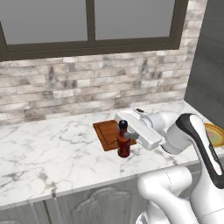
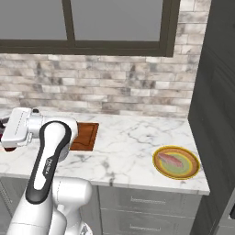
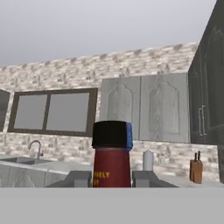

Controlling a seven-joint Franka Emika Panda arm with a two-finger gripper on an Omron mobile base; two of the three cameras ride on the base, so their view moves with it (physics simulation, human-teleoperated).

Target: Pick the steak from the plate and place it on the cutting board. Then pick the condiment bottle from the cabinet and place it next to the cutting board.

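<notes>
The condiment bottle is held upright in the air above the marble counter near the cutting board, apparently to be set down beside it as the task asks. The gripper is closed narrowly around its neck. The steak remains on the plate, well apart from the board.

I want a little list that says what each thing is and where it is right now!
bottle: upright in the air above the counter, near the board, between the claw's fingers
claw: closed around the bottle's neck
board: on the counter under the window, nothing seen on it
steak: on the plate
plate: near the counter's right end, beside the dark tall cabinet
counter: white marble
</notes>
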